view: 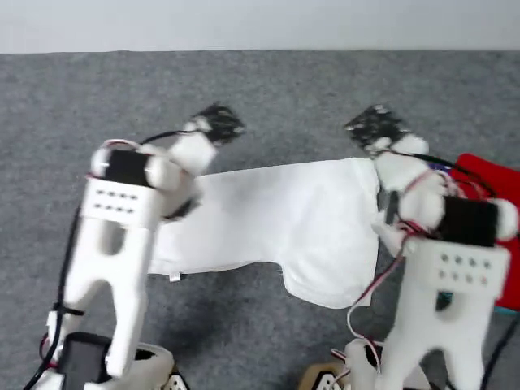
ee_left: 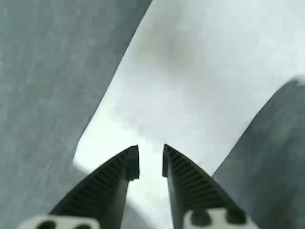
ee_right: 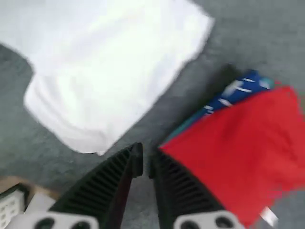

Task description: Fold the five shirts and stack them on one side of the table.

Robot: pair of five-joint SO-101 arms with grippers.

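White shirt (view: pixel 284 219) is lying spread flat in the middle of the grey table (view: pixel 244 89), with one part stretching to the left and a wider, rounded part on the right.

On the near side of the white shirt the two arms are standing on their bases. The left arm (view: pixel 122 236) is leaning over the shirt's left end and the right arm (view: pixel 447 276) over its right end. Thin wires (view: pixel 382 272) are hanging from the right arm beside the shirt's near right corner.

The left hand (ee_left: pixel 150 162) is hanging above the white shirt close to one of its edges. Its fingers are parted a little and are grasping nothing.

The right hand (ee_right: pixel 145 162) is hanging over the strip of grey table just off the white shirt's right end. Its fingers are drawn almost together, with nothing between them.

A folded red shirt (view: pixel 487 175) is lying just beside the white shirt's right end, apart from it. It is resting on a blue shirt (ee_right: pixel 233 93), whose edge is peeking out on the side toward the white shirt.

Beyond the white shirt, the table is running back to a pale wall (view: pixel 260 24).
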